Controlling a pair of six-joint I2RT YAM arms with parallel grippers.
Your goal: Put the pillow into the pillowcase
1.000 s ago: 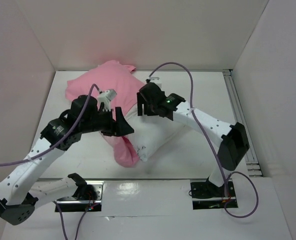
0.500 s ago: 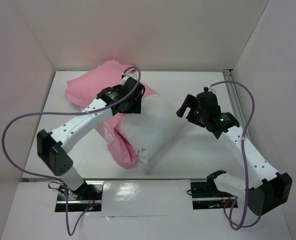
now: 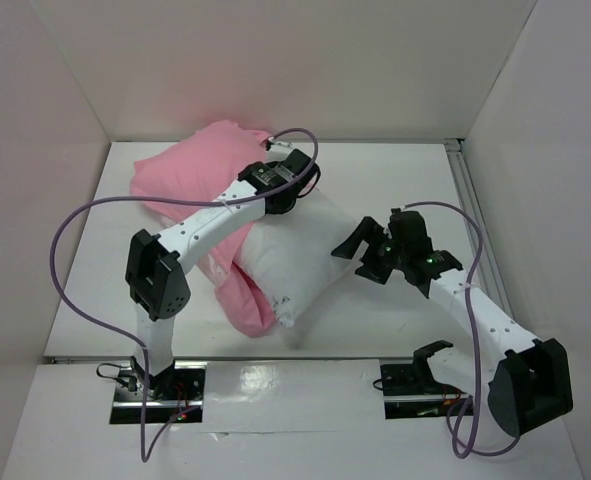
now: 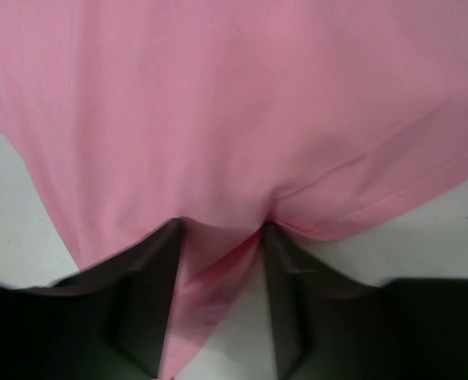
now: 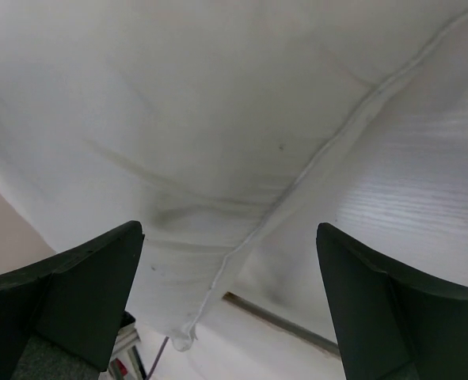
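Left on pillowcase point(image 4: 234, 95), right at pillow point(image 5: 178, 103)!
Fold between left gripper point(image 4: 222, 229) fingers, clamp unclear; right gripper point(image 5: 230, 229) gapes wide at the seam.

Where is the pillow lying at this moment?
In the top view the pillow lies mid-table, with the pink pillowcase bunched along its left side and the right hand at its right edge.

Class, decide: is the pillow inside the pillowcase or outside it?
Mostly out: the pillow lies largely bare, the pillowcase bunched along its left edge. Whether that edge sits inside, cannot tell.
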